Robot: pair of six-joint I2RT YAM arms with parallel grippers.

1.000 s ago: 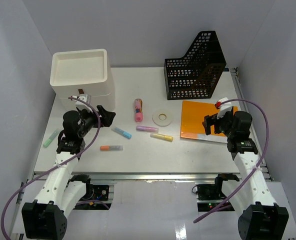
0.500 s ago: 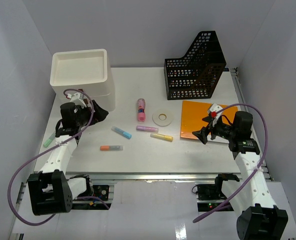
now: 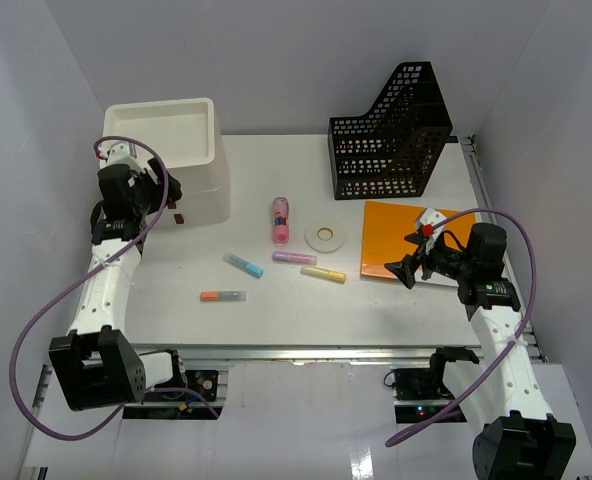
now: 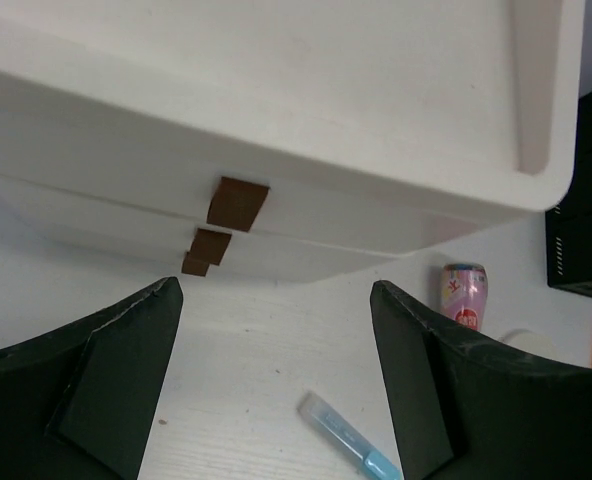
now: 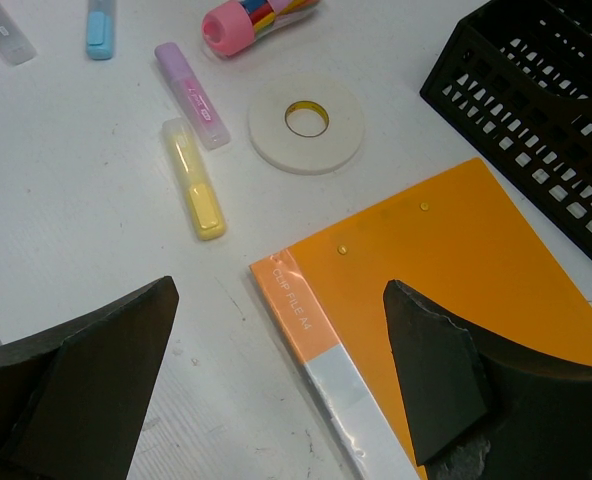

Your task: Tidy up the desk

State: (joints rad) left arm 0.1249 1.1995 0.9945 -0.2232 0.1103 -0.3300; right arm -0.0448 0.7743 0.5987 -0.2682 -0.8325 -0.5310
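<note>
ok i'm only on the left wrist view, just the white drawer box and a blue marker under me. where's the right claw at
observer: The right claw is open and empty, hovering over the near left corner of the orange clip file.
operator: anything loose near the front that i can't see
observer: Yes, an orange marker lies by itself on the desk, nearer the front rail than your blue one.
operator: and what's past the pink tube
observer: A white tape roll lies flat between the pink tube and the file, touching neither.
</note>
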